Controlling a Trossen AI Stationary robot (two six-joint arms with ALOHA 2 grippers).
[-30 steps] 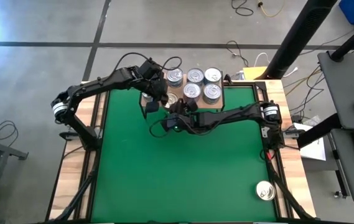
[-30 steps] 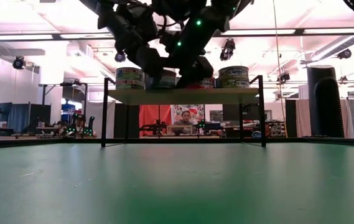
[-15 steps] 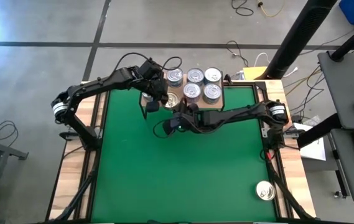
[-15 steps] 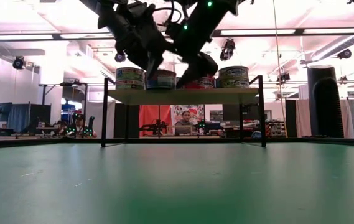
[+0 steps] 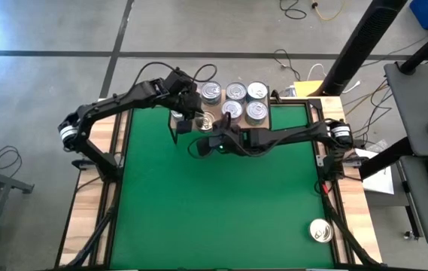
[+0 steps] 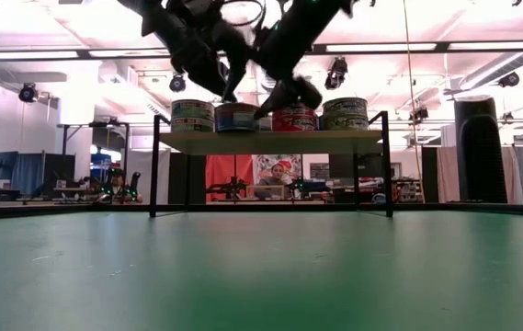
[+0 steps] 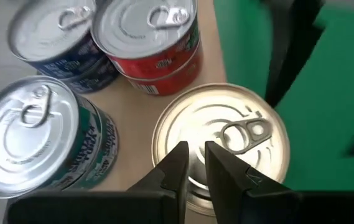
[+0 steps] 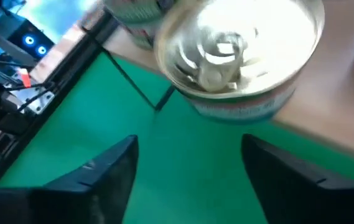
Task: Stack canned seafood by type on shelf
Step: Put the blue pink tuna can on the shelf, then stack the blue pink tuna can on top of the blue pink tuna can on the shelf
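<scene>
Both end effectors empty above the newest can on the shelf.

My left end effector [image 7: 193, 163] hangs with its fingers nearly together, gripping nothing, directly over a silver-topped can [image 7: 221, 144]. My right end effector [image 8: 186, 163] is spread wide and empty, that same can [image 8: 239, 53] just ahead of it at the shelf [image 5: 177, 120] edge. Beyond the can I see a red can [image 7: 149, 38], a dark blue can [image 7: 55, 34] and a green-labelled can [image 7: 37, 138], all on the shelf. Far from both, one lone can [image 5: 320, 230] sits on the green counter [image 5: 214, 211] near its corner.
</scene>
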